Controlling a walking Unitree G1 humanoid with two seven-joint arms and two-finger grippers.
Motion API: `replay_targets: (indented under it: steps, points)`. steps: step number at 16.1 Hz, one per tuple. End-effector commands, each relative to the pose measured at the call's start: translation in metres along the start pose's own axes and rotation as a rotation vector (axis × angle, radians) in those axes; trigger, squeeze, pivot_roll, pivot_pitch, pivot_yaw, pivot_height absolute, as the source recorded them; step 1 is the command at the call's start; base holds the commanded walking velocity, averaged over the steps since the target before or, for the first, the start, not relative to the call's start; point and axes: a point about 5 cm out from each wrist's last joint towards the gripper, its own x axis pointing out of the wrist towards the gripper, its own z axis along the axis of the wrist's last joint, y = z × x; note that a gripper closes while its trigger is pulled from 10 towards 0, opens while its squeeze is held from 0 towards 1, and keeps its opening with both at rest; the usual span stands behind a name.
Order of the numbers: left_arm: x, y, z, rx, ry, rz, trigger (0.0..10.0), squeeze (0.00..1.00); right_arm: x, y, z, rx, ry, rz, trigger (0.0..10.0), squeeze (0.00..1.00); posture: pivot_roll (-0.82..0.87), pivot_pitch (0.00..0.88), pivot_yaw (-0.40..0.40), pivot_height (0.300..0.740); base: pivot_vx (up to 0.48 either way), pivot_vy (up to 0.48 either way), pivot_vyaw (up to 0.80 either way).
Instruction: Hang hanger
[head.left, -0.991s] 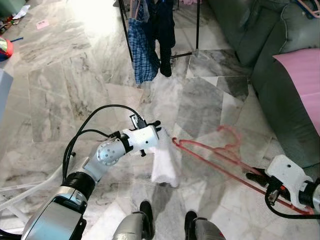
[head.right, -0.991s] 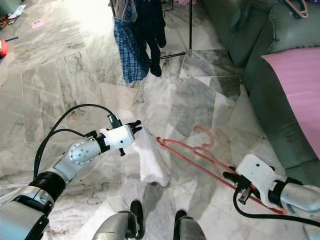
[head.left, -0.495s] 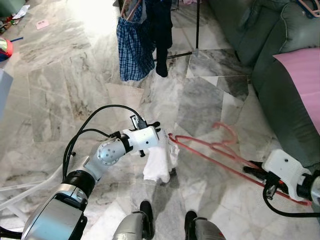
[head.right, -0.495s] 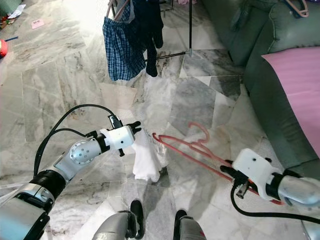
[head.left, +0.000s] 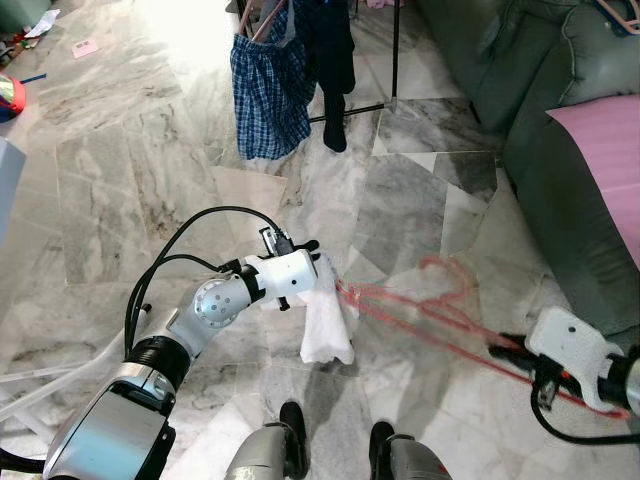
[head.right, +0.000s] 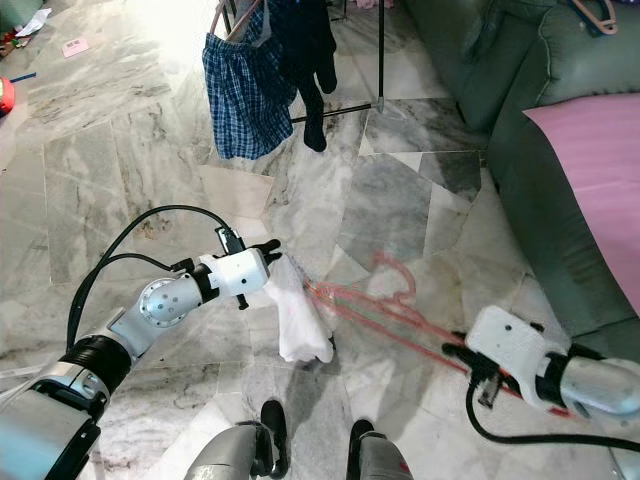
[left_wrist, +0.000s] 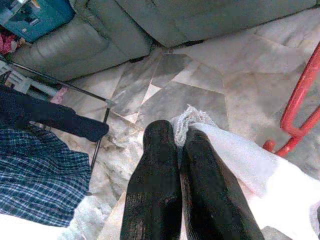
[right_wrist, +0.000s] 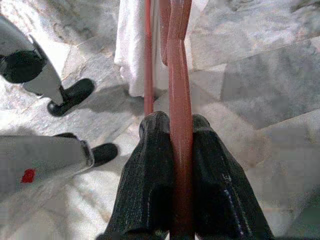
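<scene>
A red plastic hanger (head.left: 420, 305) is held out over the marble floor, blurred, its hook toward the sofa. My right gripper (right_wrist: 173, 131) is shut on one end of it, at the lower right (head.left: 510, 352). One hanger tip reaches the white cloth (head.left: 325, 322), which hangs from my left gripper (left_wrist: 178, 136); those fingers are shut on the cloth's top edge (head.left: 312, 252). Farther ahead stands a black clothes rack (head.left: 394, 60) with a blue plaid garment (head.left: 268, 90) and a dark garment (head.left: 328, 45) hanging on it.
A grey-green sofa (head.left: 560, 130) with a pink sheet (head.left: 605, 160) runs along the right. My two feet (head.left: 335, 440) stand on the marble floor just below the cloth. Small clutter lies at the far left (head.left: 10, 95).
The hanger has shaken and shifted slightly, now blurred, with its tip against the cloth. The white cloth has swung a little under my left gripper. The plaid garment on the rack has swayed.
</scene>
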Motion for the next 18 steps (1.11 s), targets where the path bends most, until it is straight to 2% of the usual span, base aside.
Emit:
replay_targets:
  steps: [1, 8, 12, 18]
  points:
    - [-0.003, 0.002, -0.003, 0.013, 0.008, -0.006, 10.0, 0.0, 0.001, 0.006, 0.0, -0.025, 0.013, 0.045, 10.0, 0.0, -0.03, 0.314, 0.09, 0.74, 0.0, 0.0, 0.0]
    - [-0.006, 0.001, -0.003, 0.015, -0.01, -0.033, 10.0, 0.0, 0.004, -0.005, -0.008, -0.107, 0.065, -0.032, 10.0, 0.0, -0.02, 0.313, 0.089, 0.74, 0.0, 0.0, 0.0]
    - [-0.007, -0.001, -0.002, 0.013, -0.022, -0.045, 10.0, 0.0, 0.013, -0.011, -0.003, -0.174, 0.024, -0.095, 10.0, 0.0, -0.02, 0.315, 0.089, 0.74, 0.0, 0.0, 0.0]
    - [-0.004, -0.001, 0.0, 0.006, -0.033, -0.048, 10.0, 0.0, 0.023, -0.003, -0.004, -0.2, -0.008, -0.078, 10.0, 0.0, -0.02, 0.318, 0.089, 0.74, 0.0, 0.0, 0.0]
